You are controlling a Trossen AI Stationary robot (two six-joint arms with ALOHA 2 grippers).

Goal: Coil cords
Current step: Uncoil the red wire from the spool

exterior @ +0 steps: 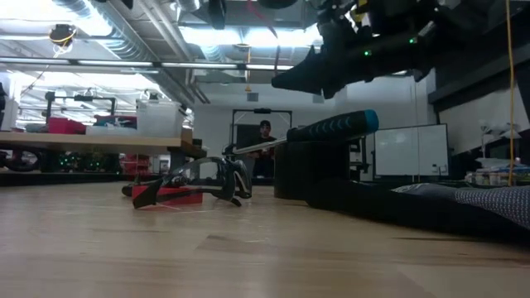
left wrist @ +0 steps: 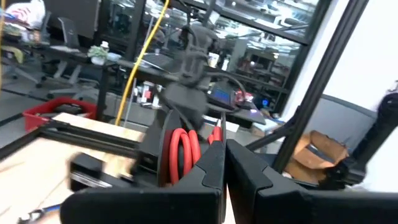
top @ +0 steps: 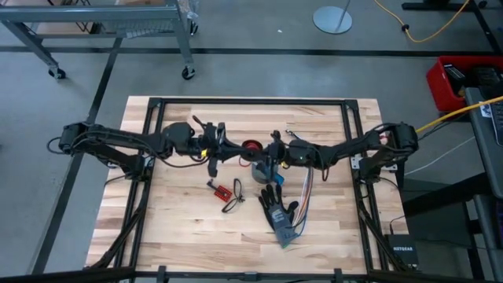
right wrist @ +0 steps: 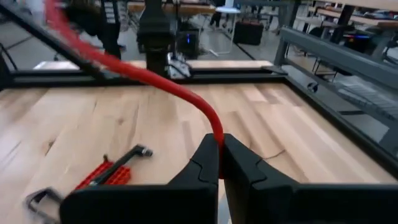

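Observation:
A red cord point(right wrist: 134, 73) runs between my two grippers above the middle of the table. Part of it is wound into a coil point(top: 250, 148), whose upright loops point(left wrist: 181, 152) show just beyond my left gripper point(left wrist: 225, 152). My right gripper point(top: 267, 151) is shut on this cord and my left gripper on the rim of the black spool that holds it, and they face each other. A pair of black-framed glasses point(top: 233, 205) lies on the table beside a small red board point(top: 222, 189). My left gripper comes level from the table's left. A red strand point(left wrist: 215, 134) stands right at its shut fingertips, which hide the place of contact. The coil hangs clear of the table. My right gripper pinches a single strand of the red cord point(right wrist: 218, 138) at its fingertips, coming nearly level from the table's right. From there the strand arcs up and away toward the left arm, off the table.
A grey tape roll point(top: 259, 174) with a blue-handled tool point(exterior: 331, 128) stands near the coil. A black glove point(top: 277, 212) and multicoloured ribbon wires point(top: 305, 189) lie toward the near right. A black frame point(top: 251, 102) borders the table.

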